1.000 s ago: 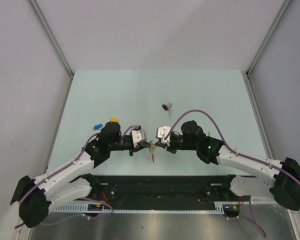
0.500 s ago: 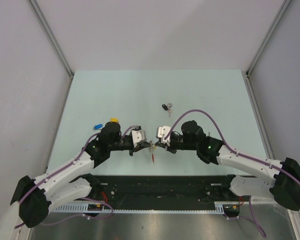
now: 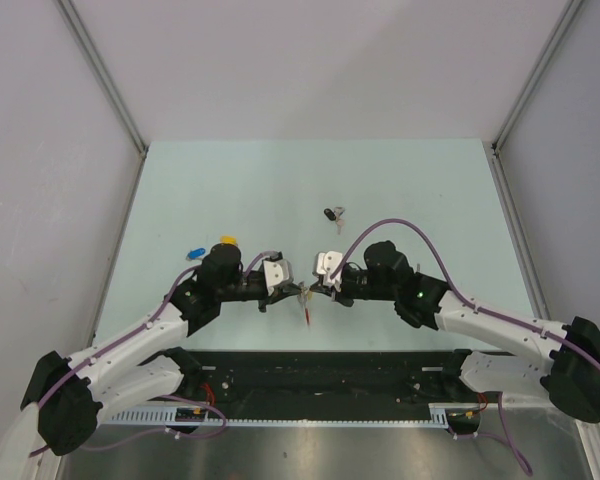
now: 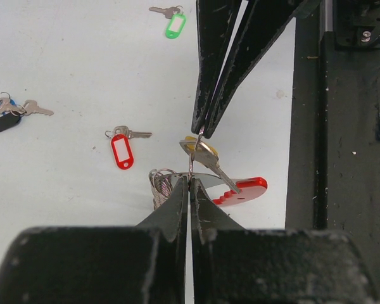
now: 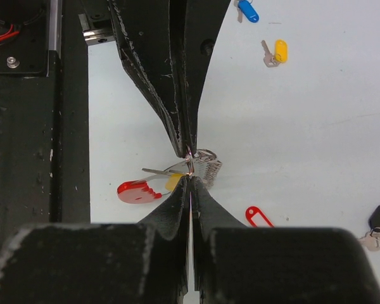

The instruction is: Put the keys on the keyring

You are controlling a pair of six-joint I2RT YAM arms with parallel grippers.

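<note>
Left pincer [image 3: 296,290], right pincer [image 3: 314,288] tip to tip at keyring [image 3: 306,312]; black-tagged key [image 3: 331,213] beyond

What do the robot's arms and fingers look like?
Both arms are white links with black joints. The left arm and the right arm each carry a purple cable. A green light glows on the right one. The fingers are black, tapered to thin tips and scuffed pale along the edges.

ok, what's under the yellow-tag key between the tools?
Under the yellow-tag key is the keyring: red end beneath the blade, grey chain further left. The left tool covers the stretch between them; whether the red end touches the table is unclear.
</note>
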